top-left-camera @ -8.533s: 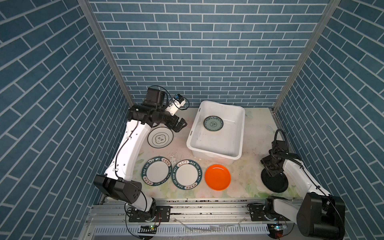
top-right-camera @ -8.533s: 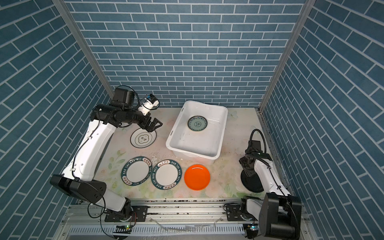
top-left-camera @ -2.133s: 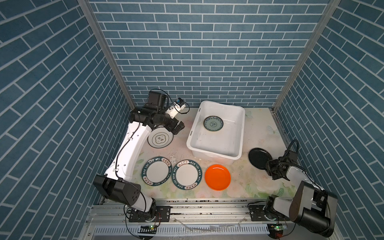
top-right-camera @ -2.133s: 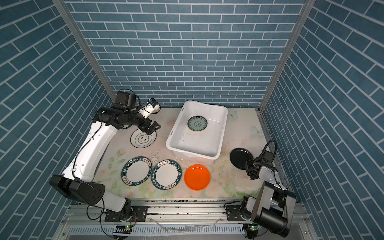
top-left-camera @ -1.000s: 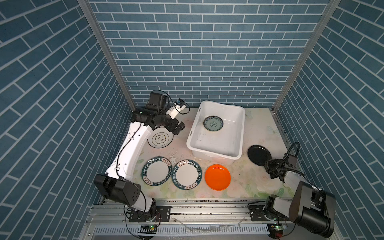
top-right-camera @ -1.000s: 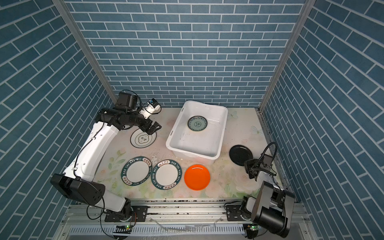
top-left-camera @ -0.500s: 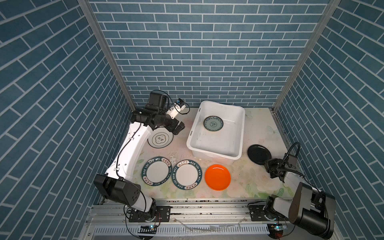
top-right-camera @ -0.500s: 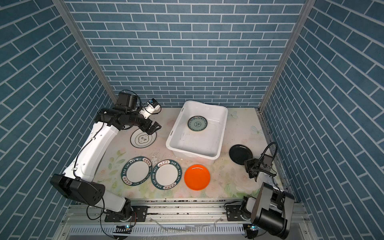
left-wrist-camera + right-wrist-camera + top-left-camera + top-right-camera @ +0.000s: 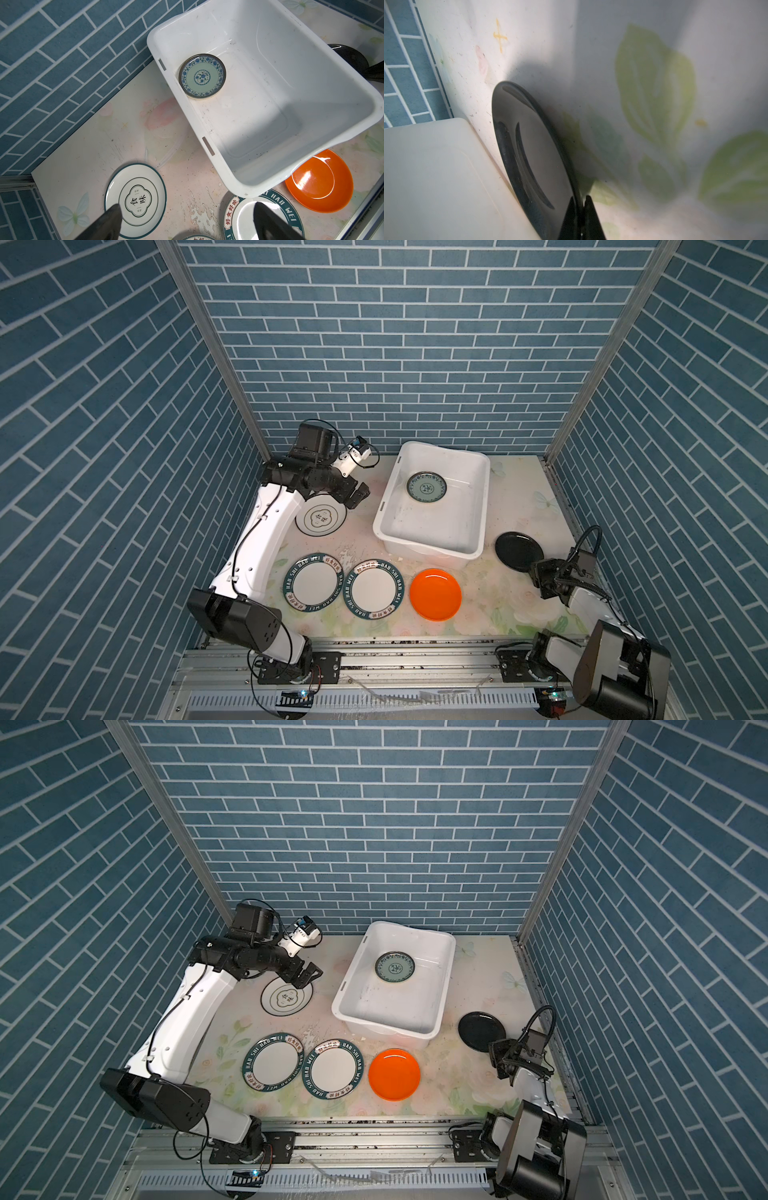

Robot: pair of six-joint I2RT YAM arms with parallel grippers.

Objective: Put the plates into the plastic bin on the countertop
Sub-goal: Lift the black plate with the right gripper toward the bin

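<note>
The plastic bin (image 9: 270,62) is filling the middle and right of the frame, with the blue-green patterned plate (image 9: 202,75) lying inside beside one wall. At lower left the black-rimmed white plate (image 9: 135,199) is lying on the countertop (image 9: 104,145), and at lower right the orange plate (image 9: 320,182) is peeking out. Along the bottom edge, the left gripper (image 9: 186,205) is spreading its dark fingers (image 9: 108,222) wide.

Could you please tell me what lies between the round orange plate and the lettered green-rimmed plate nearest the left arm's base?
Only the second round white plate with a lettered dark-green rim lies there, as both top views show.
</note>
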